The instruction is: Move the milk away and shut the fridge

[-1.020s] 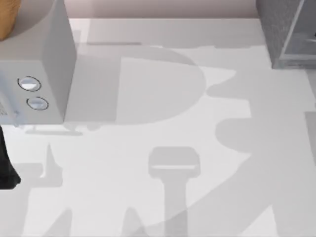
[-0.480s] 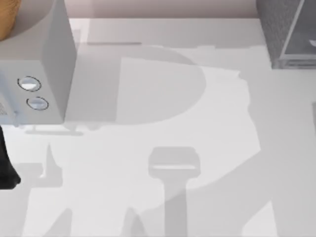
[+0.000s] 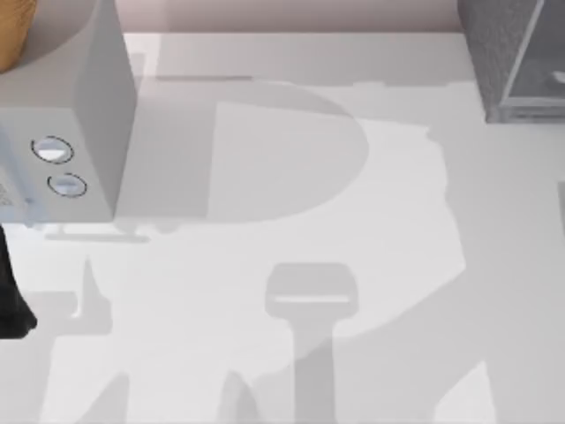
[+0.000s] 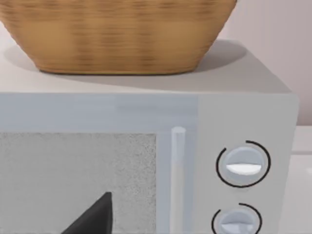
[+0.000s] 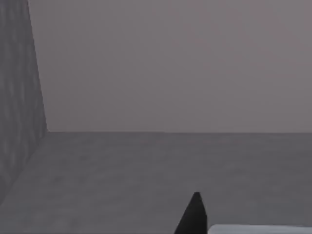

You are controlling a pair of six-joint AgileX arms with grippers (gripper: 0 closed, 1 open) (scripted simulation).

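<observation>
The fridge (image 3: 491,49), a dark grey speckled cabinet, stands at the table's far right corner, with a paler silvery panel (image 3: 540,78) on its right part. In the right wrist view a speckled grey fridge wall (image 5: 17,97) and a flat grey surface (image 5: 146,175) lie close ahead. One dark fingertip (image 5: 193,217) of my right gripper rises beside a pale strip (image 5: 258,229). The milk is out of view. My left arm (image 3: 11,305) sits at the table's left edge. Its dark fingertip (image 4: 93,217) points at the front of the light grey box with dials.
A light grey box with two round dials (image 3: 62,132) stands at the far left, with a wicker basket (image 4: 122,34) on top of it. Its window and handle (image 4: 178,165) face my left wrist. Arm shadows cross the white table (image 3: 282,247).
The broad shadow on the table's right half changed shape between one second and half a second ago. Nothing has visibly moved since then.
</observation>
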